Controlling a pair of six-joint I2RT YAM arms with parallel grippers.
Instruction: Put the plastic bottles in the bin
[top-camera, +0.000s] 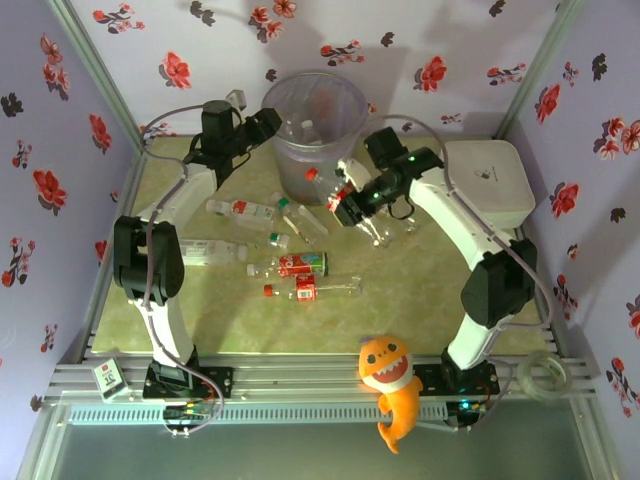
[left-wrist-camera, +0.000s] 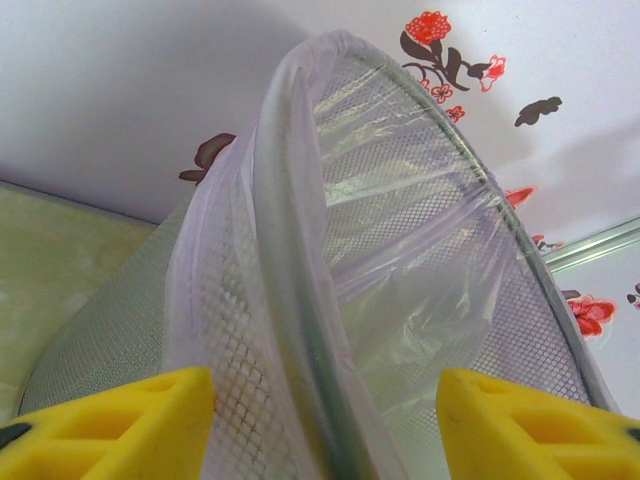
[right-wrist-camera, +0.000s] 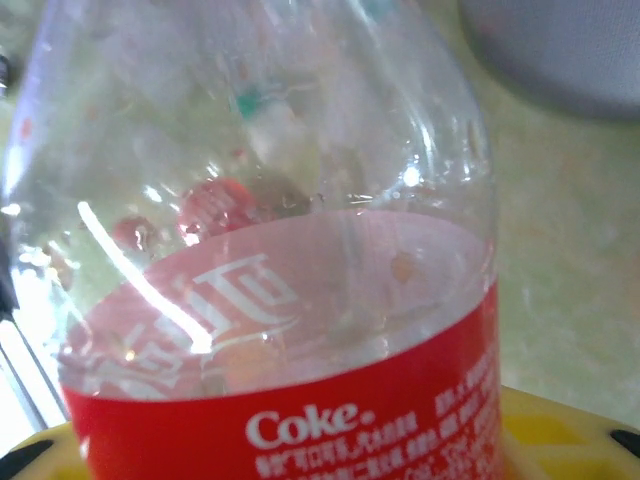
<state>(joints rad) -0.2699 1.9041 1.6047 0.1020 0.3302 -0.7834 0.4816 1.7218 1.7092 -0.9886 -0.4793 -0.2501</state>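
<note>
The translucent grey-lavender bin (top-camera: 313, 120) stands at the back centre, with a few bottles lying inside it. My left gripper (top-camera: 268, 122) hovers at its left rim. In the left wrist view the yellow fingers (left-wrist-camera: 120, 420) stand wide apart, open (left-wrist-camera: 325, 430), and the lined mesh rim of the bin (left-wrist-camera: 300, 250) runs between them. My right gripper (top-camera: 347, 203) is shut on a red-labelled Coke bottle (top-camera: 335, 190) just in front of the bin, red cap toward it. That bottle (right-wrist-camera: 280, 300) fills the right wrist view above the gripper (right-wrist-camera: 300, 455). Several bottles (top-camera: 300, 264) lie on the green mat.
A white rounded-square lidded box (top-camera: 490, 180) sits at the back right, close to the right arm's elbow. An orange shark toy (top-camera: 390, 385) hangs over the front rail and a tape roll (top-camera: 545, 375) lies at the front right. Floral walls close in three sides.
</note>
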